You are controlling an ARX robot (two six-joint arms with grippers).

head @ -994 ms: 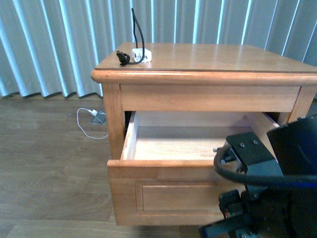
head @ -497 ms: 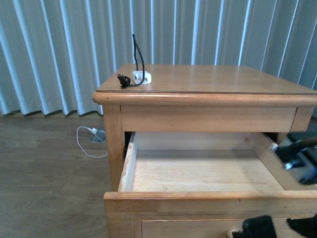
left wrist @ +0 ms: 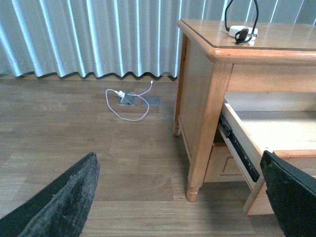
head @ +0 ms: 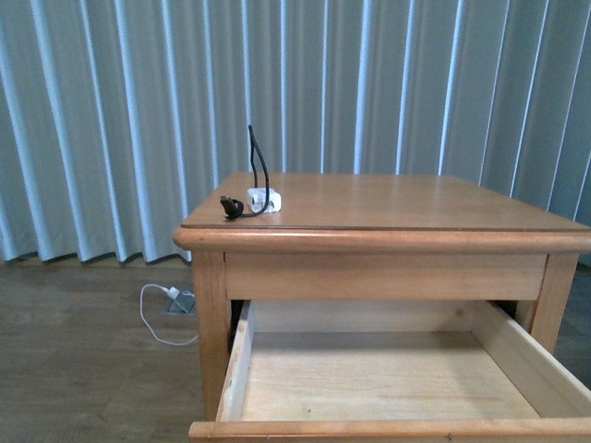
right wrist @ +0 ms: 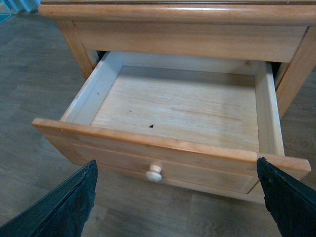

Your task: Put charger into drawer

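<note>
Left hand (left wrist: pixel 177 200) spread wide; charger (head: pixel 264 199) white, black-cabled

The charger (head: pixel 262 198) sits on the nightstand (head: pixel 406 208) near its left edge, black cable arching upward; the drawer (head: pixel 233 369) below stands open.

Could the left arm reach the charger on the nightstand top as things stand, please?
Probably yes: the charger lies uncovered on the nightstand top, near its left edge; the left gripper is open and empty.
</note>
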